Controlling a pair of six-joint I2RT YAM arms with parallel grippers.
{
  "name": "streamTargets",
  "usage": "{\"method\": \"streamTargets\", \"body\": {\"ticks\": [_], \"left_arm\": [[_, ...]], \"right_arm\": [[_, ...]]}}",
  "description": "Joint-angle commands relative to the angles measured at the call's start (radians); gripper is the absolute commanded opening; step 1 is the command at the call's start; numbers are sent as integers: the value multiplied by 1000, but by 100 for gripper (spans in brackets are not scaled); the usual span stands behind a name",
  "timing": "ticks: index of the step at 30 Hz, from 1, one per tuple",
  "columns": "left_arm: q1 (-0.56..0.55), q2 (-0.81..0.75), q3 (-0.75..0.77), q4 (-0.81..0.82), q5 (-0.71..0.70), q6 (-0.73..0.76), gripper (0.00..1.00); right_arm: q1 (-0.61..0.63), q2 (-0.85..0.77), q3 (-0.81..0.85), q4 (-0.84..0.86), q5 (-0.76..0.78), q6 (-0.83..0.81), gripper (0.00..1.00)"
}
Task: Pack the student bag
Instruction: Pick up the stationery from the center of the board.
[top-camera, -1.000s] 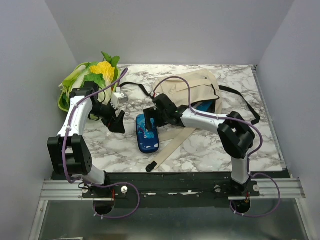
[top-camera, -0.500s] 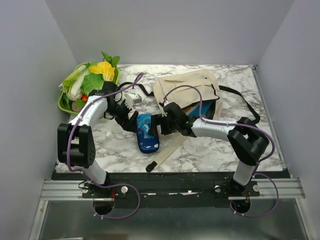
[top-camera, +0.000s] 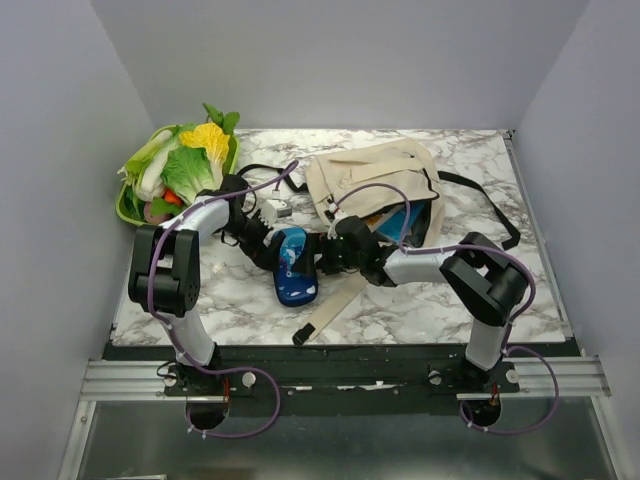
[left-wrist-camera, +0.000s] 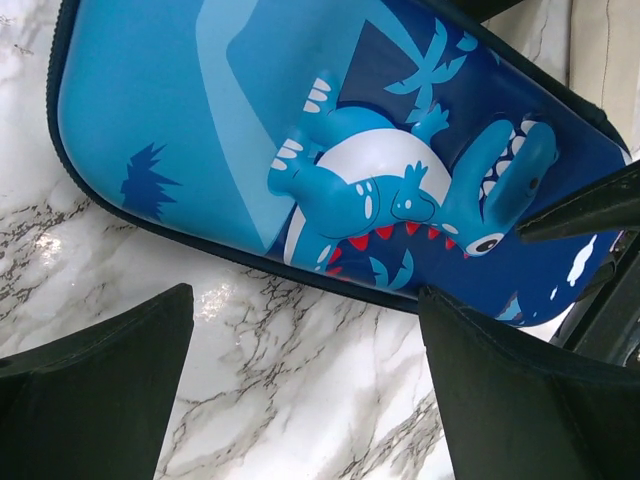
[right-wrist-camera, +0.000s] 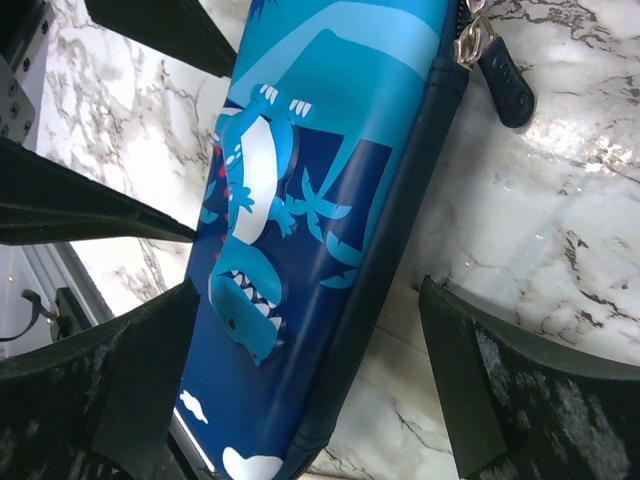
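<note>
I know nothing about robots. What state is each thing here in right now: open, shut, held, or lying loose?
Student bag: lying down, mouth open.
Pencil case: zipped shut, lying flat, not gripped.
Left claw: open, holding nothing, tips just short of the case.
Right claw: open, fingers either side of the case, not closed on it.
Green tray: heaped with leafy vegetables.
</note>
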Motion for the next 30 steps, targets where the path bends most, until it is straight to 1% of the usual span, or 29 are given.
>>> {"method": "streamTargets", "body": {"ticks": [1,3,6,11,15,18,19,21,22,24,25,28,29,30], "left_arm": [[-8,29,-38,62,-11,70,99],[-11,38,-41,67,-6,84,99],[-22,56,-38,78,-4,72,99],[-34,49,-21,98,-1,50,99],[-37,33,-8,87,19,38,99],[-37,12,-1,75,32,36,99],[-37,6,0,65,31,33,99],[-36,-16,25,47,39,27,99],[-34,-23,37,27,46,24,99],[-26,-51,86,-3,74,26,99],[-25,-59,109,-42,80,24,99],[-23,-85,210,-109,108,12,99],[-23,-100,259,-123,118,9,99],[-23,-108,282,-135,127,3,99]], "right_arm": [[-3,38,-9,107,-17,41,100],[-4,64,-2,99,-29,49,100],[-3,79,-23,159,-57,81,100],[-4,47,-23,189,-83,89,99],[-4,49,-5,162,-95,89,93],[-4,56,-6,154,-97,101,79],[-4,53,-9,151,-97,104,70],[-4,43,-12,142,-88,101,62],[-4,36,-15,137,-85,97,55],[-4,4,-18,119,-71,87,51],[-3,-11,-26,111,-71,74,47],[-3,-98,-46,62,-62,29,40],[-3,-130,-87,65,-62,20,39],[-3,-204,-109,68,-65,11,39]]}}
